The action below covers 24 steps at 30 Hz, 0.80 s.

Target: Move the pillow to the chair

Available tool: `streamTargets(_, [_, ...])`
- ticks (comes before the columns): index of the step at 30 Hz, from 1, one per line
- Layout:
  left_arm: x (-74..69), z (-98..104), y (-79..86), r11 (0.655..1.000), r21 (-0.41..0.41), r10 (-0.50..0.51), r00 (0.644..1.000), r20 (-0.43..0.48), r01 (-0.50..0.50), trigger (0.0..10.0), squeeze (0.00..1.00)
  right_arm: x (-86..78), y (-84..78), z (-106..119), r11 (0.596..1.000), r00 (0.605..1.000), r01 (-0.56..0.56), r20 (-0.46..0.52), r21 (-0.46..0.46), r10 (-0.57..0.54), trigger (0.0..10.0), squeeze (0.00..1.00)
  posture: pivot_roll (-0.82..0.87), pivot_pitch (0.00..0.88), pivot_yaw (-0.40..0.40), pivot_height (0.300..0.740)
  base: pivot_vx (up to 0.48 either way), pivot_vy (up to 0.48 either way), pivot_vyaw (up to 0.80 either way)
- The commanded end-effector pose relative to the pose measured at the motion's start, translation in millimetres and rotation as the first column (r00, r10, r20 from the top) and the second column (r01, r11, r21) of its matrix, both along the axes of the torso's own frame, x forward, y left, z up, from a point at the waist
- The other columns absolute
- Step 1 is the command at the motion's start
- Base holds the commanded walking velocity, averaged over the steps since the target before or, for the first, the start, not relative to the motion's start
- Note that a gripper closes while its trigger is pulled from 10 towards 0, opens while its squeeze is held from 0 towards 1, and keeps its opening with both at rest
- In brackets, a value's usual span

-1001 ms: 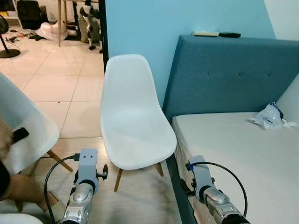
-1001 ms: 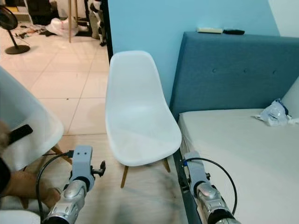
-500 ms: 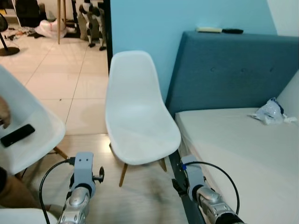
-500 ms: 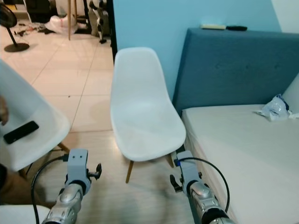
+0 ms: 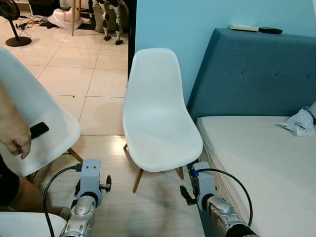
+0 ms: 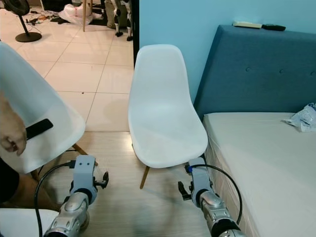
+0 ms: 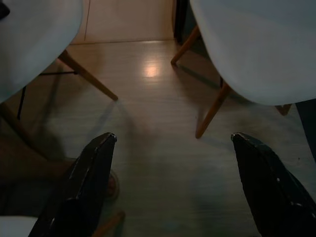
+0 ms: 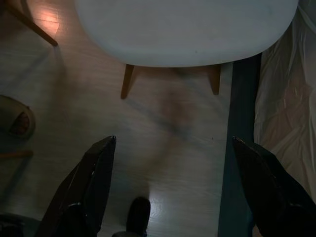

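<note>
— Chair (image 5: pixel 158 113), where?
— White, at twelve o'clock, just beside the bed (image 5: pixel 261 153) at three o'clock.
— Grippers?
— Left gripper (image 7: pixel 173 143) and right gripper (image 8: pixel 173 145) hang low over the floor at six o'clock, fingers spread wide.

place: home bedroom | cues: bed (image 5: pixel 266 153), padded blue headboard (image 5: pixel 252 79), white chair (image 5: pixel 158 118), tiled floor (image 5: pixel 74 69)
</note>
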State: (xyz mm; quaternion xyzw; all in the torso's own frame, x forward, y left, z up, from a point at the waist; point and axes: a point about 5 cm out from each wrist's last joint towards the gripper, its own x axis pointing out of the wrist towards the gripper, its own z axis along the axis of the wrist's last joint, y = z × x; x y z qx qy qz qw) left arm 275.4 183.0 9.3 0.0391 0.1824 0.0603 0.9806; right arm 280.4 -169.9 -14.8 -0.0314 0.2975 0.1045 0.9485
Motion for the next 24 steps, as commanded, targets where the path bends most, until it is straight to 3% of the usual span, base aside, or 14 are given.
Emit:
streamTargets(1, [-2.8, -5.2, -2.2, 1.000, 0.001, -0.009, 0.999, -0.033, 0.009, 10.0, 0.00, -0.6, 0.0, -1.2, 1.000, 1.000, 0.017, -0.009, 0.016, -0.017, 10.0, 0.00, 0.00, 0.078, -0.110, 0.701, 0.000, 0.000, 0.00])
streamTargets(24, [-3.8, -7.2, -3.0, 1.000, 0.004, -0.028, 0.998, -0.050, 0.028, 10.0, 0.00, 1.5, -2.0, 0.3, 1.000, 1.000, 0.021, -0.005, 0.013, -0.021, 10.0, 0.00, 0.00, 0.076, -0.107, 0.591, 0.000, 0.000, 0.00])
